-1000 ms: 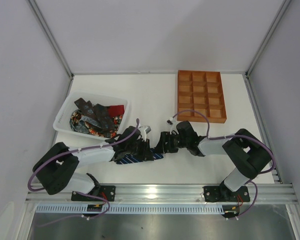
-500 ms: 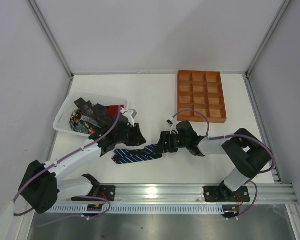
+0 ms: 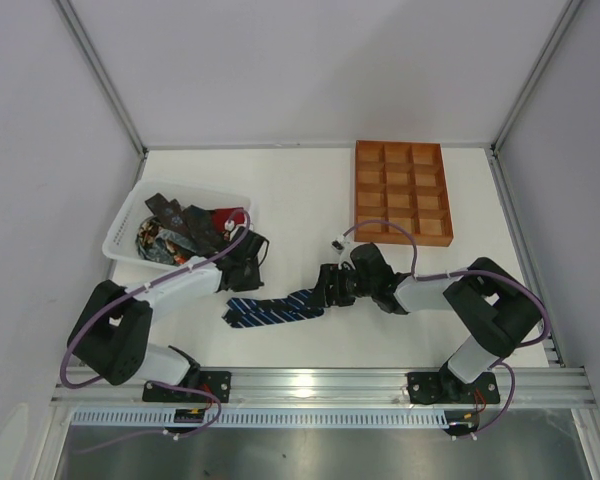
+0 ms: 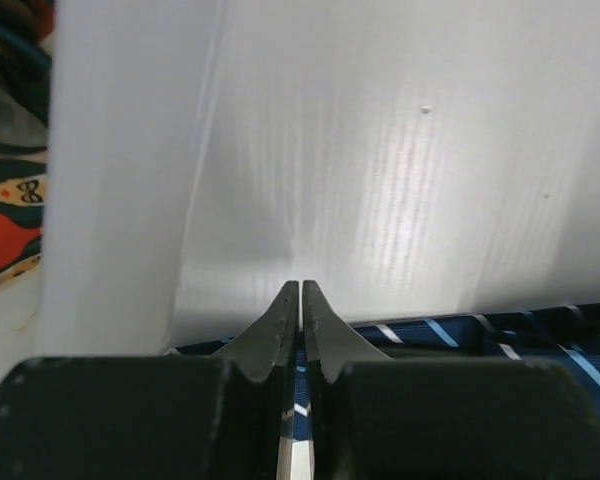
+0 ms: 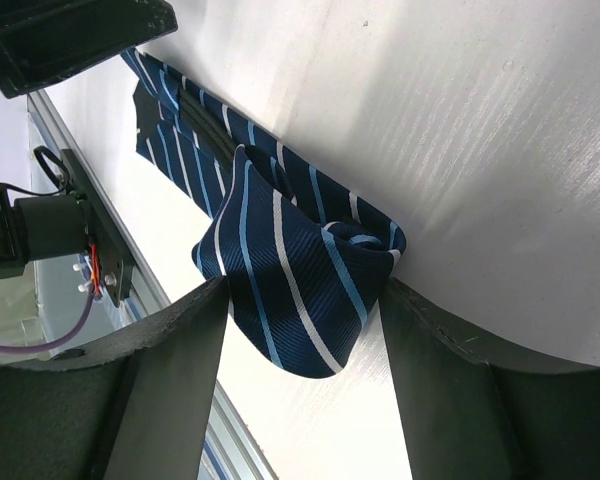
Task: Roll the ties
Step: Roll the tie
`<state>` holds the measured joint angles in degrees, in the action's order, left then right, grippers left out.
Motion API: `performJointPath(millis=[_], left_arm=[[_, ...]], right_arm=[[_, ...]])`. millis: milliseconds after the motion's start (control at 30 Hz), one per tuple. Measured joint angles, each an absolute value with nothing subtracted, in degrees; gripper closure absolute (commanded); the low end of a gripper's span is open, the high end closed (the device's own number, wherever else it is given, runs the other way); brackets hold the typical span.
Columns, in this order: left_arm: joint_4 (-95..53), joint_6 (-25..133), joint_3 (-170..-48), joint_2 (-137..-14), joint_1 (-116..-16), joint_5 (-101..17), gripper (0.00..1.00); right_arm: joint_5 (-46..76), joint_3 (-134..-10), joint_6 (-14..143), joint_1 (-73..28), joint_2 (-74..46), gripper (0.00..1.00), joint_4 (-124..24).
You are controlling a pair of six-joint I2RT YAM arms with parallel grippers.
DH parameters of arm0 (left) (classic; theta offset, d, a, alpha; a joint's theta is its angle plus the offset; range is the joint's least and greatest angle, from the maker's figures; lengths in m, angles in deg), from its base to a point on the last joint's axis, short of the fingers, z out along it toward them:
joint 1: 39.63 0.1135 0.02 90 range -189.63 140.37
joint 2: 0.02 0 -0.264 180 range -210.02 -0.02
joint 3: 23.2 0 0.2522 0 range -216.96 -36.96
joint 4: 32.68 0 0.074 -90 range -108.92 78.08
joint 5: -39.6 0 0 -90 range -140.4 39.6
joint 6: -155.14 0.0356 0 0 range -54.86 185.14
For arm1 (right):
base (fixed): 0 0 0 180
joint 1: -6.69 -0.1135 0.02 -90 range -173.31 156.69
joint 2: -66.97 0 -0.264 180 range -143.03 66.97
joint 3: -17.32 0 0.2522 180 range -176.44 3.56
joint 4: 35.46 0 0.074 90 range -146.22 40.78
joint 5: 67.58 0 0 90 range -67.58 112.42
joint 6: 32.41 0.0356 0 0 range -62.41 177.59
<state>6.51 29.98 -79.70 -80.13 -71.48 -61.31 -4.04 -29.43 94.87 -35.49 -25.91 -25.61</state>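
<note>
From above, the right gripper (image 3: 325,288) covers the end of the navy tie (image 3: 275,310) it clamps, hiding the fold there, and the heaped ties (image 3: 185,232) in the white basket (image 3: 123,218) overlap too much to count. In the left wrist view the basket wall is a blurred white band, a patterned tie (image 4: 5,215) shows only as a sliver at the left edge, and the navy tie is cut by the bottom and right edges and partly hidden behind the closed left gripper (image 4: 300,300). In the right wrist view the tie's far end disappears under a dark arm part (image 5: 70,35) in the top left corner.
</note>
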Motion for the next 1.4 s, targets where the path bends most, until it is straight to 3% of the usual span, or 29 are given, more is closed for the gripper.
performJointPath(millis=[167,433,1100,1167,1200,1300,1400], left_arm=[[7.84,29.02,-79.24,-80.46,-71.48,-63.85,0.90],[9.09,27.84,-75.48,-78.63,-71.81,-63.85,0.99],[13.02,23.05,-69.30,-67.50,-77.73,-62.52,0.99],[13.16,23.03,-69.16,-67.50,-77.73,-62.27,0.97],[13.18,23.03,-69.16,-67.50,-77.75,-62.30,0.88],[13.77,23.03,-69.34,-66.93,-77.75,-62.52,0.79],[14.49,23.14,-70.74,-65.29,-77.89,-62.58,0.76]], right_arm=[[-3.75,-29.43,94.87,-35.71,-25.91,0.32,-25.47],[-3.71,-29.39,94.87,-35.75,-25.93,0.33,-25.34],[-3.75,-29.33,94.91,-35.84,-26.57,0.33,-24.03],[-3.75,-29.33,94.91,-35.86,-26.57,0.33,-24.03],[-3.77,-29.33,94.91,-35.86,-26.57,0.33,-24.03],[-3.86,-29.33,94.87,-35.86,-26.59,0.33,-24.01],[-4.23,-29.35,94.82,-35.86,-26.89,0.33,-23.64]])
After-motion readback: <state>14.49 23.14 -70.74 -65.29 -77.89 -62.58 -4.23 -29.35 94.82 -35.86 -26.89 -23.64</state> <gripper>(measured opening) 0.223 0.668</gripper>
